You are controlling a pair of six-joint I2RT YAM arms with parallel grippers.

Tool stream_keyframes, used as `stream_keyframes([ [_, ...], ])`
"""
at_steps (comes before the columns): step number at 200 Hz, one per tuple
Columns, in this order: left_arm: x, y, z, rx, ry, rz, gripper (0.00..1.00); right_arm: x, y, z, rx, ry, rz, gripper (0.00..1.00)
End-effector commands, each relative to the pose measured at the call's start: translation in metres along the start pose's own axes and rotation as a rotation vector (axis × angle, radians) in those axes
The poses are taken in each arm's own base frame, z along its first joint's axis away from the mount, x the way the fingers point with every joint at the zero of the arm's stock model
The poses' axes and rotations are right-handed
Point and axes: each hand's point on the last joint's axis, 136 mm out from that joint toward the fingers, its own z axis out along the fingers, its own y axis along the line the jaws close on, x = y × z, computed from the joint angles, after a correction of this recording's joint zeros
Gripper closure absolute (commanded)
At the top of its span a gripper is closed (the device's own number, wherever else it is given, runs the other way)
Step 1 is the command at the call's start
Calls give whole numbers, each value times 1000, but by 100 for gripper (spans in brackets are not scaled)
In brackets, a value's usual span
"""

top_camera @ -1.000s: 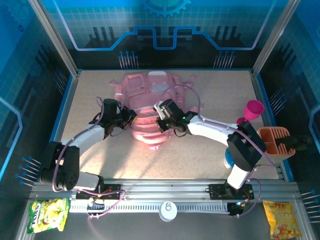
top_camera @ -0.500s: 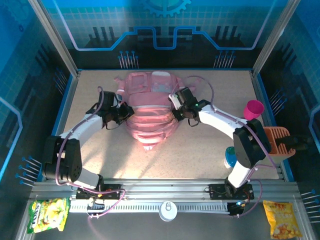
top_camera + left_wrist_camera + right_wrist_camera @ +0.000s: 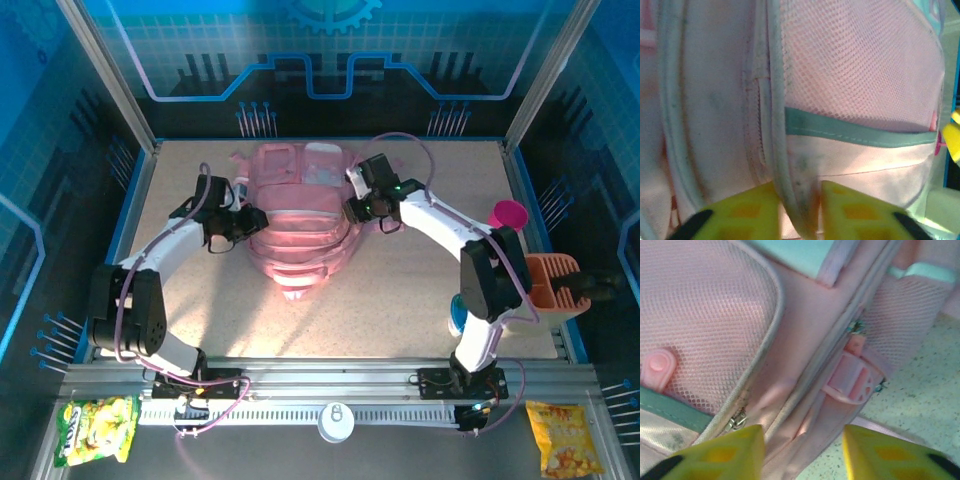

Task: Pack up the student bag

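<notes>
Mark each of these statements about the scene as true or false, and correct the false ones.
1. The student bag lies between the left gripper and the right gripper. True.
2. The magenta cup stands on the left side of the table. False: it stands near the right edge.
3. A yellow snack packet lies off the table, at the near left. True.
4. The orange holder sits inside the bag. False: it stands at the table's right edge, apart from the bag.
5. The right gripper's fingers are pressed together. False: they stand apart.
</notes>
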Motion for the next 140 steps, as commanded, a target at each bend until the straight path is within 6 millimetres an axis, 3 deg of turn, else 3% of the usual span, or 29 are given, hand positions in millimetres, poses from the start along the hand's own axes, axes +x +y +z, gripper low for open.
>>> stream_keyframes([
  [1,-18,0,-33,-65,-139,41,61,-18,-8,-53,13,-169,81,40],
  [24,-30,19,-62,-196,-298,48,35,-9,-40,-87,171,-277,136,20],
  [46,-38,47,-88,-324,-458,37,14,12,-82,-105,369,-346,193,1],
  [58,-38,67,-102,-406,-550,19,1,25,-101,-110,456,-356,210,0],
  [76,-37,92,-119,-503,-670,13,1,38,-121,-115,546,-342,225,0],
  [84,-35,101,-125,-542,-718,15,1,55,-128,-108,578,-300,215,0],
  [108,-31,124,-131,-630,-793,36,1,78,-144,-107,669,-299,202,0],
  [140,-32,127,-120,-616,-833,154,1,110,-166,-101,740,-309,245,0],
])
